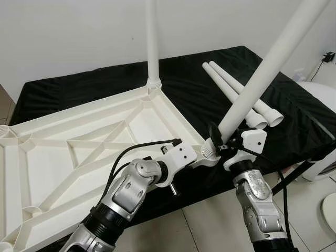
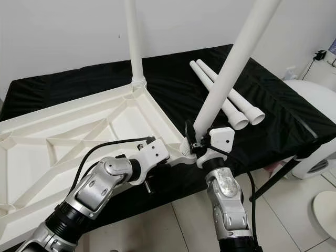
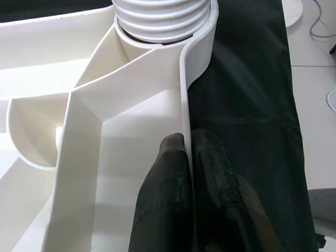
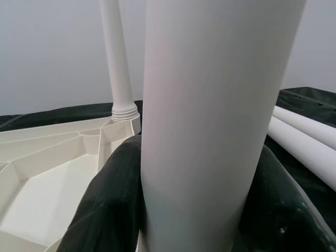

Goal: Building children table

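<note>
Nearest the camera, two silver robot arms reaching over a tiled floor toward a black-draped surface [image 1: 105,79]. Left claw [image 3: 190,173] clenched on the thin side wall of an upturned white plastic ribbed tabletop [image 1: 79,147], one finger inside the wall and one outside, just short of the near corner socket [image 3: 163,21]. Right claw [image 1: 219,143] clenched around a long white plastic tube leg [image 1: 262,73], low on the tube, with the ribbed end meeting that same corner socket and the tube tilted away to the right rather than upright. Far corner already fitted with an upright white leg [image 1: 152,42]. Two spare white tube legs [image 1: 239,94] lying side by side on the black cloth, near the tilted leg but apart from it. Likely risk: threading at this tilt, jamming or cross-threading the ribbed end, or levering the tabletop corner off the front edge of the surface, which sits just below the socket. Also a slip of the left claw off so thin a wall. Open room above and to the right for swinging the leg upright; little room toward the spare legs and the overhanging front edge.
</note>
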`<state>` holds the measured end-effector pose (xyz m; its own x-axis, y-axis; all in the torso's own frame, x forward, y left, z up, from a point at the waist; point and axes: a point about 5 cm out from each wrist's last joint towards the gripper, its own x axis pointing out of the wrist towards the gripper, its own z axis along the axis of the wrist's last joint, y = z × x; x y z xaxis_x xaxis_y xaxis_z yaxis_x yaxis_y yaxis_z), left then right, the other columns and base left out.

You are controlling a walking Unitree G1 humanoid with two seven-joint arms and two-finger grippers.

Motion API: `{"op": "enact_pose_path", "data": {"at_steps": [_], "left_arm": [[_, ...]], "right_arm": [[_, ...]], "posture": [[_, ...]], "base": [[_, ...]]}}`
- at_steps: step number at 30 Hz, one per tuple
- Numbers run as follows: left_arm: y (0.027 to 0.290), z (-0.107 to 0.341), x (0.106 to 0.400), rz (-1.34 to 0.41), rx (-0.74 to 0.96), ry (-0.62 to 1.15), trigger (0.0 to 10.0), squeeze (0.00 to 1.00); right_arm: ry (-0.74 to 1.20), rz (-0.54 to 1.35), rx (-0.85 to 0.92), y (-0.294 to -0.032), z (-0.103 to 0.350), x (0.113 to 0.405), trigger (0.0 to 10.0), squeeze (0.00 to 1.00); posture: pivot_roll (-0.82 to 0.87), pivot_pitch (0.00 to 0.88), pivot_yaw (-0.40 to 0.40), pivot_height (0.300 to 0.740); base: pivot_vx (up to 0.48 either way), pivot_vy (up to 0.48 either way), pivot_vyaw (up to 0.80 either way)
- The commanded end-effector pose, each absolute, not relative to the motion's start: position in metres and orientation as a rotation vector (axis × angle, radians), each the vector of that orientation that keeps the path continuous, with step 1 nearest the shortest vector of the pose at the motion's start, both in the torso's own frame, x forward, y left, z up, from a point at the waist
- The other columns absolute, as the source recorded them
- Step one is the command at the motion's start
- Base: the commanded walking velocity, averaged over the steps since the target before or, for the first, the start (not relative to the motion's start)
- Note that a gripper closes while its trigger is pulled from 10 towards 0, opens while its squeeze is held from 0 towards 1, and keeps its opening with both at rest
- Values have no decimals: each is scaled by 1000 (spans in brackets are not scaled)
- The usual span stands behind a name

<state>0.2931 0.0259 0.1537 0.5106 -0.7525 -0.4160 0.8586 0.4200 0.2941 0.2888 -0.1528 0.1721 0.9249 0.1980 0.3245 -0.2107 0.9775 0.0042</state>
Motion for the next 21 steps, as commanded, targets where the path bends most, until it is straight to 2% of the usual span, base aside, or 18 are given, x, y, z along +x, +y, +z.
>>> {"op": "enact_pose_path", "data": {"at_steps": [1, 2, 3, 5, 6, 16, 17, 21], "left_arm": [[30, 181, 300, -930, 521, 103, 10000, 35], [30, 181, 300, -930, 521, 103, 10000, 35], [30, 182, 300, -932, 512, 104, 10000, 475], [30, 182, 300, -932, 512, 104, 10000, 475], [30, 182, 299, -945, 489, 108, 10000, 1000], [31, 187, 300, -955, 462, 100, 10000, 1000], [33, 189, 302, -940, 483, 88, 10000, 824], [33, 189, 303, -935, 490, 85, 10000, 824]], "right_arm": [[-201, 126, 20, -175, 152, 290, 10000, 0], [-201, 126, 20, -175, 152, 290, 10000, 0], [-226, 134, 24, -174, 159, 292, 10000, 0], [-226, 134, 24, -174, 159, 292, 10000, 0], [-251, 141, 32, -172, 167, 293, 10000, 0], [-324, 166, 60, -168, 192, 301, 10000, 0], [-349, 183, 69, -166, 200, 303, 10000, 0], [-357, 188, 69, -165, 203, 304, 10000, 0]], "posture": [[-117, 112, 48, 740], [-117, 112, 48, 740], [-117, 112, 48, 740], [-117, 112, 48, 740], [-119, 108, 43, 740], [-116, 98, 38, 740], [-115, 93, 37, 740], [-115, 93, 37, 740]], "base": [[0, 0, 0], [0, 0, 0], [0, 0, 0], [0, 0, 0], [0, 0, 0], [0, 0, 0], [0, 0, 0], [0, 0, 0]]}}
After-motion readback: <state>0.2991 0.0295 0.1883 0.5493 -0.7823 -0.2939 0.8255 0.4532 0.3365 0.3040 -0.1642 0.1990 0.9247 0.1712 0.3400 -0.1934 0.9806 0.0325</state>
